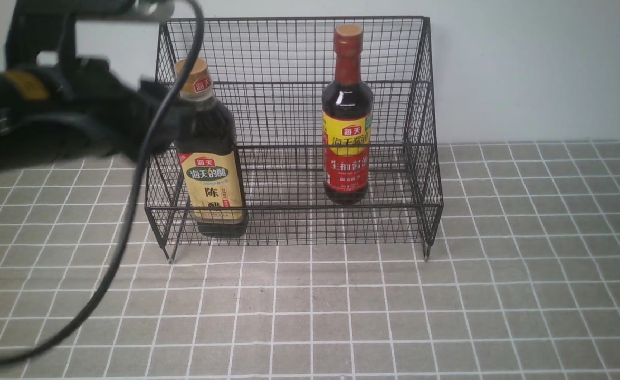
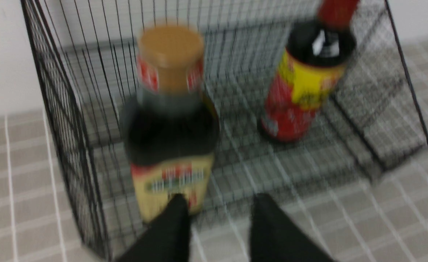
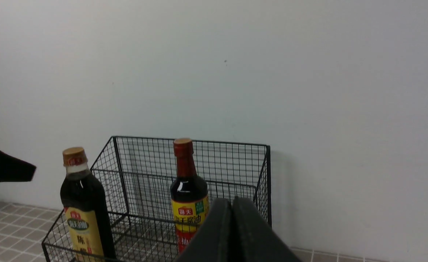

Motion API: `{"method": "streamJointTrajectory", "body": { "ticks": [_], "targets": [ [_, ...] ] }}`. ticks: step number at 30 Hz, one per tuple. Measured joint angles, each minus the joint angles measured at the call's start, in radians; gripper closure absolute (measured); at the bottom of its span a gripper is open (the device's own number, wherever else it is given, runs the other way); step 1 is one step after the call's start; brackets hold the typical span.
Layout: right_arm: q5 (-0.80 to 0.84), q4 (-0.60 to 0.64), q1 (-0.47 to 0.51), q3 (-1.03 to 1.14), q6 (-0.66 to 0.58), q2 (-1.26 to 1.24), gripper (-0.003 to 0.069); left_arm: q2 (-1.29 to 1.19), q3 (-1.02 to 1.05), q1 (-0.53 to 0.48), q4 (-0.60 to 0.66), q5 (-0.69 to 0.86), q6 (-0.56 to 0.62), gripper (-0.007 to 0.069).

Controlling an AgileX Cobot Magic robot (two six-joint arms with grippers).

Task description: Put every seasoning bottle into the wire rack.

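Both seasoning bottles stand upright in the wire rack [image 1: 288, 53], long axes vertical and caps pointing up. Their labels face the front camera.

The broad bottle [image 1: 212, 158] holds dark liquid under a gold cap, with a tan label printed in Chinese characters. It stands at the rack's left end, close to the sloping side. It appears to rest on the lower step, though the front mesh and motion blur make its footing hard to read. The slimmer bottle [image 1: 347, 132] has a red neck and a yellow-and-red label. It stands right of centre on the same low step, well apart from the first.

The left gripper [image 2: 220, 200] has its jaws parted with nothing between them — only mesh and the checked cloth [image 1: 447, 290] show in the gap. One of its fingers [image 2: 177, 225] overlaps the foot of the tan label in the left wrist view, which is badly smeared. The right wrist view shows the gripper's tip clear of that bottle. From the front the left arm is a dark blur beside the bottle's shoulder, and its cable [image 1: 130, 221] crosses the gold cap.

The right gripper [image 3: 232, 203] is closed tight on itself and empty — it hides part of the slimmer bottle's label in its own view.
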State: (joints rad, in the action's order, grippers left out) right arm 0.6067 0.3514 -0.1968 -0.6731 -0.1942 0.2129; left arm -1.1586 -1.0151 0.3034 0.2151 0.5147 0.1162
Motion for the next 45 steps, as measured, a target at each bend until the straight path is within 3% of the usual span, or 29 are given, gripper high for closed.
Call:
{"method": "streamJointTrajectory", "body": {
  "ticks": [1, 2, 3, 7, 21, 39, 45],
  "targets": [
    [0.003, 0.0, 0.0, 0.0, 0.0, 0.0, 0.0669, 0.004, 0.001, 0.0, -0.002, 0.011, 0.0, 0.0456],
    [0.024, -0.006, 0.0, 0.0, 0.0, 0.0, 0.0669, 0.037, 0.006, 0.0, -0.015, 0.094, -0.002, 0.0553],
    [0.04, -0.009, 0.0, 0.0, 0.0, 0.0, 0.0669, 0.054, 0.01, 0.0, -0.019, 0.115, -0.003, 0.0581],
    [0.075, -0.024, 0.0, 0.0, 0.0, 0.0, 0.0669, 0.176, 0.093, 0.0, -0.02, 0.154, -0.01, 0.0629],
    [0.08, -0.027, 0.0, 0.0, -0.002, 0.0, 0.0669, 0.662, 0.563, 0.0, -0.02, -0.026, -0.097, 0.0631],
    [0.08, -0.027, 0.0, 0.0, -0.004, 0.0, 0.0669, 0.764, 0.587, 0.0, -0.021, -0.03, -0.096, 0.0631],
    [0.08, -0.028, 0.0, 0.0, -0.004, 0.0, 0.0669, 0.77, 0.589, 0.0, -0.086, -0.05, -0.087, 0.0631]
  ]
}}
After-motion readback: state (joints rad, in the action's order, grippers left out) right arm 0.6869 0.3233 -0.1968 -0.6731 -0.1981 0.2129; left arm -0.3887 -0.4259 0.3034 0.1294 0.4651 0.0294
